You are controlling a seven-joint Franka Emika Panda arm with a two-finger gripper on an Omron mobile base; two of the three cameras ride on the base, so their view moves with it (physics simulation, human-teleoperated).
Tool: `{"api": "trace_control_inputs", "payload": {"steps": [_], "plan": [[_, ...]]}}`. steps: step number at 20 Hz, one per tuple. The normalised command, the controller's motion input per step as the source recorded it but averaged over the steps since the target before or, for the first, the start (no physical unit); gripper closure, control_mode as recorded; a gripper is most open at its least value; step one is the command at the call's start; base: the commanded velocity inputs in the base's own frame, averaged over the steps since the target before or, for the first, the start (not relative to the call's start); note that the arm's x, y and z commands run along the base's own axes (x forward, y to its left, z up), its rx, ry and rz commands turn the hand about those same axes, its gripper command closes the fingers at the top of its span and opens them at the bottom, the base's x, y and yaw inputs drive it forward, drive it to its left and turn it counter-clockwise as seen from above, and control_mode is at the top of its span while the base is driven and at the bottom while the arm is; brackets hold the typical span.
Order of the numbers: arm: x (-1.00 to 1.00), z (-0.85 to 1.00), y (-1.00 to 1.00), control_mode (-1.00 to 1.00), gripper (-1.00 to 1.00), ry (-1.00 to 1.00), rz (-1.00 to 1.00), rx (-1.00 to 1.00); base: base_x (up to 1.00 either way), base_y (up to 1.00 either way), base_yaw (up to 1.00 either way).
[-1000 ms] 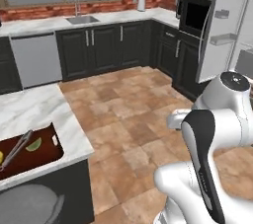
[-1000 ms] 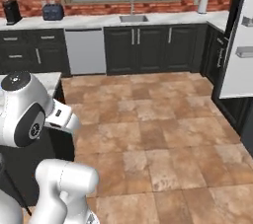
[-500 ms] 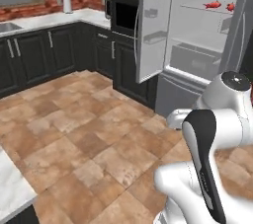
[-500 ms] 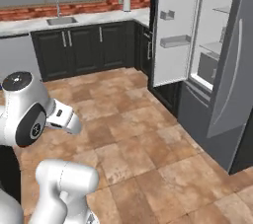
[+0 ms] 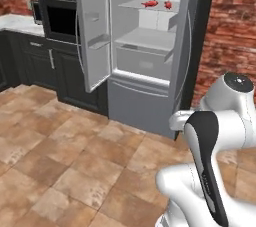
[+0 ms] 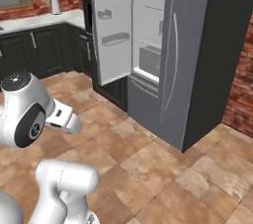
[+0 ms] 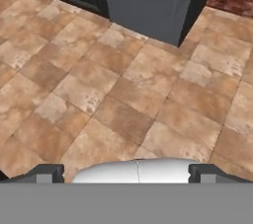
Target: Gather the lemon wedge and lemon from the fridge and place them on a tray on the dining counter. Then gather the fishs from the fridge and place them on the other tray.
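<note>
Two red-orange fishs [image 5: 149, 4] [image 5: 168, 5] lie on the upper shelf of the fridge [image 5: 150, 51], whose left door stands open. The gripper [image 7: 126, 171], jaws spread apart and empty, hangs over the tiled floor [image 7: 108, 85].

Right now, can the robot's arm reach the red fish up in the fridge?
Probably not yet. The fish lie on a high shelf of the open fridge, the door stands clear, but the open end effector points down at the floor, well short of it.
</note>
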Motion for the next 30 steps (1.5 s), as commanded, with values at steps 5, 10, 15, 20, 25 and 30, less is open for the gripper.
{"api": "trace_control_inputs", "payload": {"steps": [5,10,15,20,25,30], "plan": [[0.00,0.00,0.00,1.00,-1.00,0.00,0.00,0.00,0.80,0.07,-0.41],[0.00,0.00,0.00,1.00,-1.00,0.00,0.00,0.00,0.91,0.39,-0.30],[0.00,0.00,0.00,1.00,-1.00,0.00,0.00,0.00,0.78,0.46,-0.24],[0.00,0.00,0.00,1.00,-1.00,0.00,0.00,0.00,0.79,0.34,-0.30],[0.00,0.00,0.00,1.00,-1.00,0.00,0.00,0.00,0.77,0.36,-0.29],[0.00,0.00,0.00,1.00,-1.00,0.00,0.00,0.00,0.72,0.29,-0.26]]}}
